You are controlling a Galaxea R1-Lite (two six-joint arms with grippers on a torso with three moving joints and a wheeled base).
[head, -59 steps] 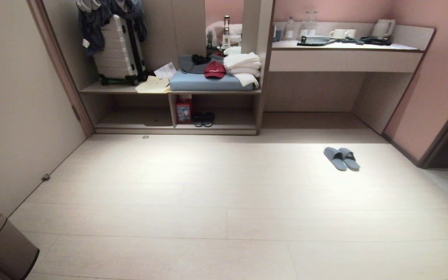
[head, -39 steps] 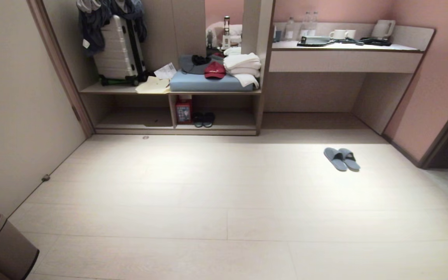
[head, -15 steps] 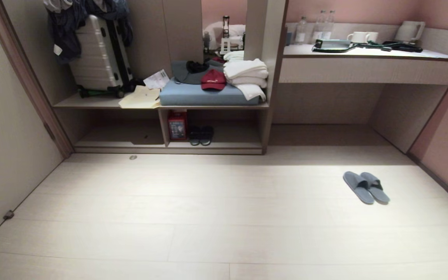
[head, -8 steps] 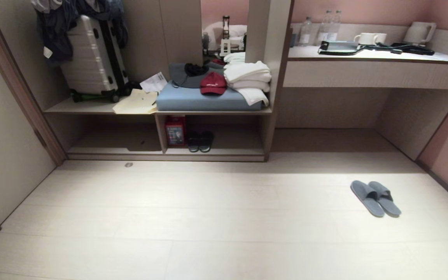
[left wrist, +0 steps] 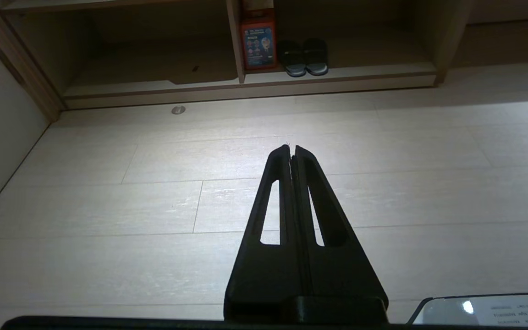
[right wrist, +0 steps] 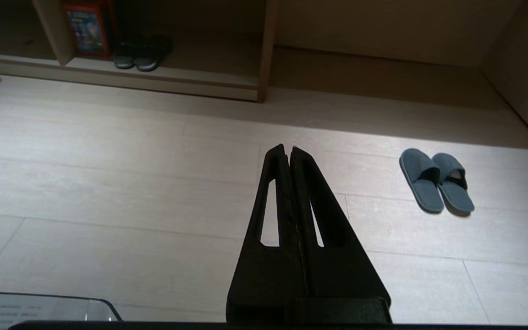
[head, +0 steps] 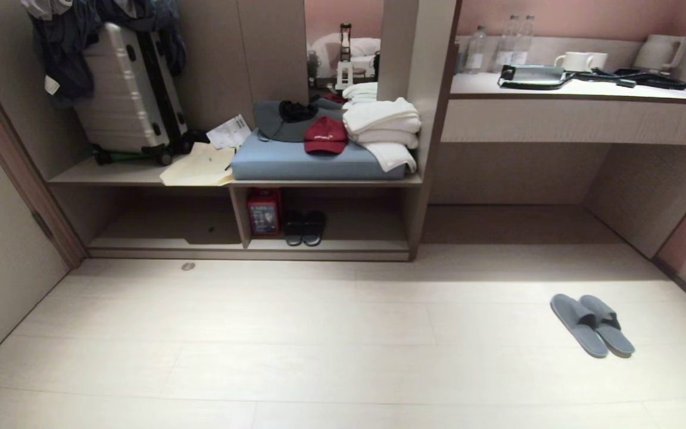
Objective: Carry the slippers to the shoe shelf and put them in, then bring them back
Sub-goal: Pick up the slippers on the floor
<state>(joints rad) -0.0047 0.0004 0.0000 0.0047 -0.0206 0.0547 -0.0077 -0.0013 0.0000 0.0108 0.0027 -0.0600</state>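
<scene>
Camera carried forward since the earlier frames: whole scene larger and lower in frame, things themselves unmoved. Slippers (head: 592, 325): grey-blue pair, side by side and touching, on the pale floor (head: 319, 333) at lower right of the head view. Shoe shelf (head: 343, 229): low open compartment, left of centre, holding dark shoes (head: 305, 227) beside a red box (head: 264, 211). Left gripper (left wrist: 292, 149): fingers pressed together, empty, above bare floor. Right gripper (right wrist: 288, 148): likewise closed, empty, well apart from the slippers.

Left gripper (left wrist: 292, 149) and right gripper (right wrist: 288, 149) both closed, empty, above floor.
</scene>
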